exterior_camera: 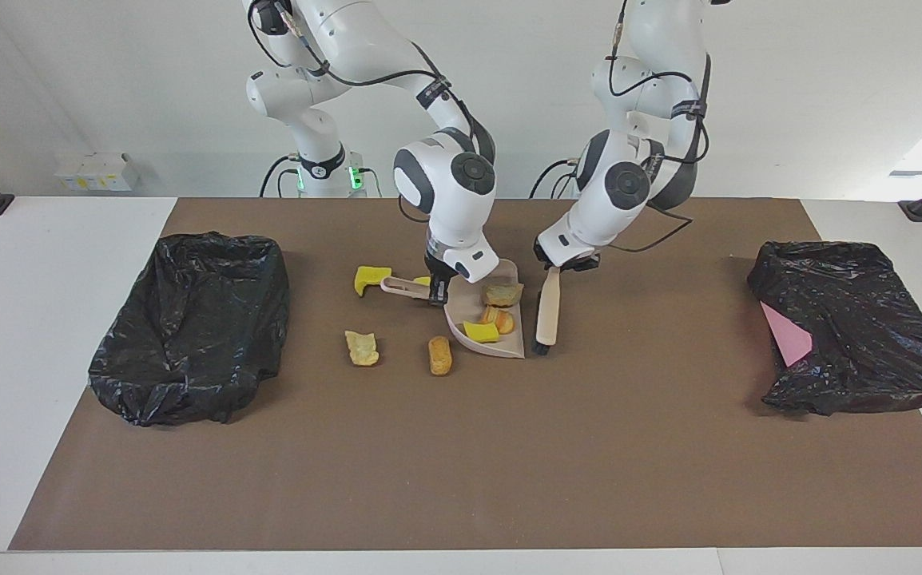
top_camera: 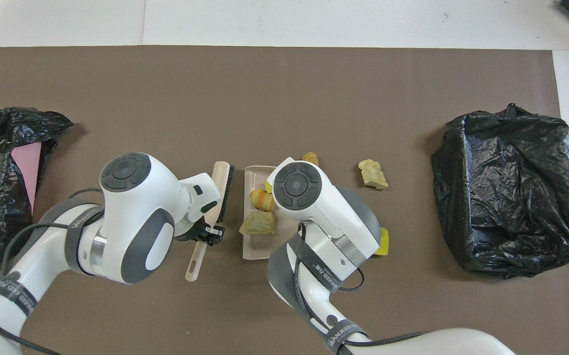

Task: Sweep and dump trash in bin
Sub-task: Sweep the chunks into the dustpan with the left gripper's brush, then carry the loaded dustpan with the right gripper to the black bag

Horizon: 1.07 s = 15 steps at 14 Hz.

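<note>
Trash: I saw three scraps [exterior_camera: 494, 314] in the dustpan [exterior_camera: 461, 326], frame centre, no clear long axis | left gripper [exterior_camera: 558, 266] fingers clamped the brush [exterior_camera: 546, 315] handle | right gripper [exterior_camera: 437, 294] fingers gripped the dustpan handle.

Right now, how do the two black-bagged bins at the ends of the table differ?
The bin at the right arm's end has its black liner pressed into an open hollow, and only black plastic shows; the bin at the left arm's end has its liner lying rumpled over the top. A pink surface shows under the liner only at the left arm's end bin. Both sit on the brown mat, apart from the scraps.
</note>
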Each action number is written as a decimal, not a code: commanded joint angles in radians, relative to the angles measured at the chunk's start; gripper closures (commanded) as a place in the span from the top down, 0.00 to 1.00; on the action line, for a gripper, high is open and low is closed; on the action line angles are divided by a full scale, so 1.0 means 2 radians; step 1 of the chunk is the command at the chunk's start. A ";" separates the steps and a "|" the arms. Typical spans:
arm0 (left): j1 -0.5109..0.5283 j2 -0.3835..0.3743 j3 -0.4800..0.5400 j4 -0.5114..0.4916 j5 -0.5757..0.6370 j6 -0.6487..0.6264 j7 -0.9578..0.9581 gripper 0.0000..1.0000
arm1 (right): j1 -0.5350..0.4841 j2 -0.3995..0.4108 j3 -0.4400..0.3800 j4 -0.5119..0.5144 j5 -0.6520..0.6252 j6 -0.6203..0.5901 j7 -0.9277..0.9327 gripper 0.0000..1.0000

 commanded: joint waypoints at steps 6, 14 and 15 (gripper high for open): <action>0.048 -0.051 -0.001 -0.022 0.017 -0.023 -0.167 0.00 | -0.040 -0.054 0.003 -0.010 -0.007 0.001 -0.044 0.00; -0.092 -0.140 -0.006 -0.177 0.016 0.095 -0.291 0.00 | -0.197 -0.158 0.003 -0.018 -0.002 -0.053 -0.258 0.00; -0.114 -0.139 -0.006 -0.183 0.016 0.110 -0.308 0.00 | -0.219 -0.164 0.003 -0.018 -0.002 -0.054 -0.286 0.00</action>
